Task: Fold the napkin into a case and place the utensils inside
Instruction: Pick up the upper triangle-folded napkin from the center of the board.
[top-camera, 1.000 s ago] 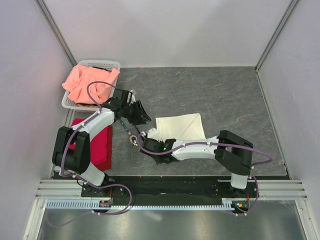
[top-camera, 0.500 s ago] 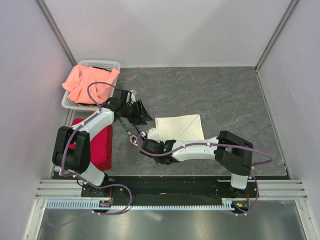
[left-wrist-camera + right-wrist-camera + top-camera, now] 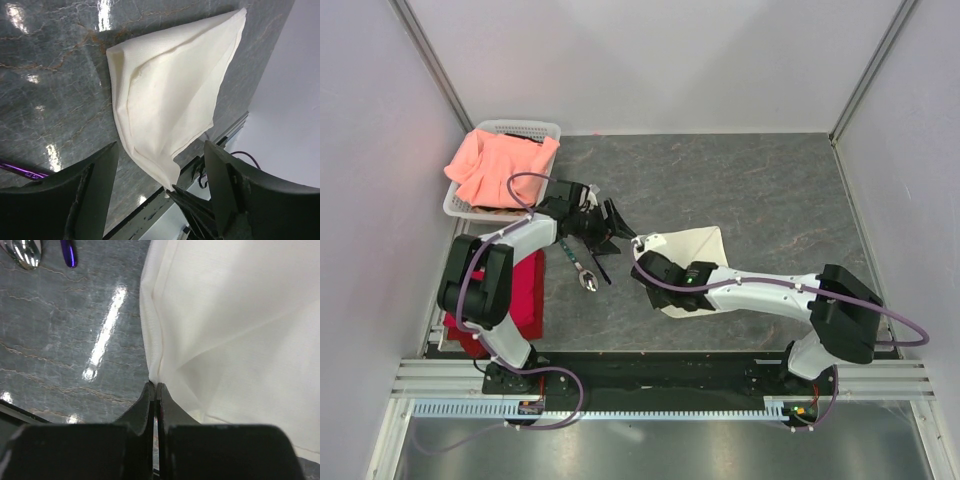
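Observation:
The cream-white napkin [image 3: 695, 252] lies folded into a rough square on the grey table, and it fills the upper part of the left wrist view [image 3: 170, 90]. My right gripper [image 3: 642, 246] is shut on its near-left corner, the fold pinched between the tips [image 3: 156, 386]. My left gripper [image 3: 612, 229] stands wide open just left of that corner, with its fingers [image 3: 95, 190] on either side of the pinched cloth and not touching it. The utensils [image 3: 582, 268] lie on the table to the left: a silver spoon bowl [image 3: 27, 252] and a purple tip [image 3: 68, 252].
A white basket [image 3: 542, 129] holding a salmon-pink cloth [image 3: 498, 165] stands at the back left. A red cloth [image 3: 520, 290] lies by the left arm's base. The enclosure walls close in the table on three sides.
My right gripper shut on the napkin's left corner and moved away from the utensils, up and to the right. My left gripper's jaws opened wide.

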You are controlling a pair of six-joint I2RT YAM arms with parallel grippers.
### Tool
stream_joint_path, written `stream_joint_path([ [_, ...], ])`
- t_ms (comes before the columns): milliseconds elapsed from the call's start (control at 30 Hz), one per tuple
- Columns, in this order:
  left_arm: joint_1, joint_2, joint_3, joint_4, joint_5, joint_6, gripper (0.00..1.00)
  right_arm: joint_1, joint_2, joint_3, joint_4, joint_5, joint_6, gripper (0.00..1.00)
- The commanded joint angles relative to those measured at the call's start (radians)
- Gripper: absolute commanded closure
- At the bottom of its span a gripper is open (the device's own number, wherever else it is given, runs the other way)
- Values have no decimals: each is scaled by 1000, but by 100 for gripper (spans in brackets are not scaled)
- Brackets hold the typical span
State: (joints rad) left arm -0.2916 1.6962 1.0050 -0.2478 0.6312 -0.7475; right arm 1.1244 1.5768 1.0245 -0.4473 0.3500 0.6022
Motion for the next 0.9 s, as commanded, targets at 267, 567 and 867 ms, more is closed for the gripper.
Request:
stream_joint_path([
  [267, -34, 126, 64, 74, -17, -66, 23, -72, -135, -41, 24, -71, -10, 100],
  [567, -49, 190, 101, 82, -27, -67, 26, -94, -178, -30, 19, -94, -12, 100],
  [867, -61, 244, 121, 99, -45, -87, 40, -104, -196, -29, 18, -95, -15, 100],
])
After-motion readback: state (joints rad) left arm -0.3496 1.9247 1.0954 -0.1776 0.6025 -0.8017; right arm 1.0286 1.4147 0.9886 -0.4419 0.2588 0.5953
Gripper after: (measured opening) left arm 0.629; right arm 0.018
